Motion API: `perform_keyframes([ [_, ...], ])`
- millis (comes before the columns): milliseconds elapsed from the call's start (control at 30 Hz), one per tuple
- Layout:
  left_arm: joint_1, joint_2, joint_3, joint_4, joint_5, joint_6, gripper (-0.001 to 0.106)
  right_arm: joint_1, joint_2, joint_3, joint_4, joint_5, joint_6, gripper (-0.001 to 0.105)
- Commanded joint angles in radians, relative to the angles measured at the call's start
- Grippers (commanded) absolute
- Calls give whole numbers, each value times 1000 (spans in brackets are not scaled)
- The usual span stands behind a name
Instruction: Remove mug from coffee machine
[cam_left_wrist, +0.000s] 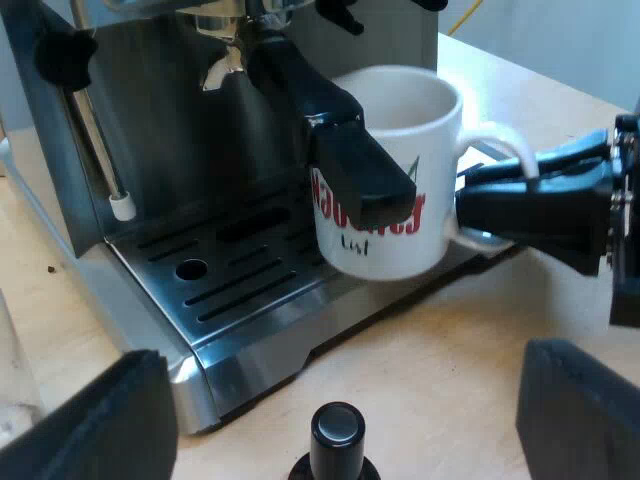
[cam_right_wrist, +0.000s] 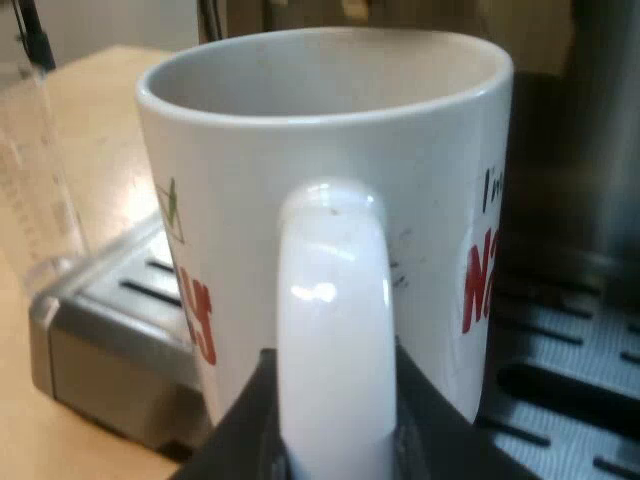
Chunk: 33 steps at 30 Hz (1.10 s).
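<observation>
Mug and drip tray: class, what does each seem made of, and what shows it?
The mug looks like glazed ceramic: glossy white with bright highlights. The drip tray seems brushed metal: silvery, dull sheen, slotted.

Mug (cam_left_wrist: 385, 170): glossy white w/ big red lettering, small black text below it & a thin green mark nr the rim. Espresso machine (cam_left_wrist: 170, 110): brushed silver-grey steel. Its drip tray (cam_left_wrist: 270, 340): silver w/ rows of dark slots. Holder handle (cam_left_wrist: 345, 150): black. Steam wand (cam_left_wrist: 100, 150): silver, white tip. Tamper (cam_left_wrist: 337, 430): glossy black knob. Right gripper (cam_left_wrist: 478, 203): black. Table (cam_left_wrist: 450, 360): pale wood. Measuring glass (cam_right_wrist: 35, 170): clear w/ faint scale lines.
</observation>
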Motion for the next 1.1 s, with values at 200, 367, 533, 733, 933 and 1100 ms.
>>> perform_keyframes([
  [200, -5, -1, -1, -16, 7, -10, 72, 4, -45, -6, -52, 6, -11, 0],
  [367, -5, -1, -1, -16, 7, -10, 72, 39, -45, -6, -52, 9, -11, 0],
  [533, -5, -1, -1, -16, 7, -10, 72, 91, -45, -6, -49, 69, -25, 0],
  [733, -5, -1, -1, -16, 7, -10, 72, 102, -45, -6, -48, 112, -25, 0],
  [933, -5, -1, -1, -16, 7, -10, 72, 102, -90, 50, -44, 145, -25, 0],
  [1100, -5, -1, -1, -16, 7, -10, 72, 102, -177, 127, -44, 149, -25, 0],
])
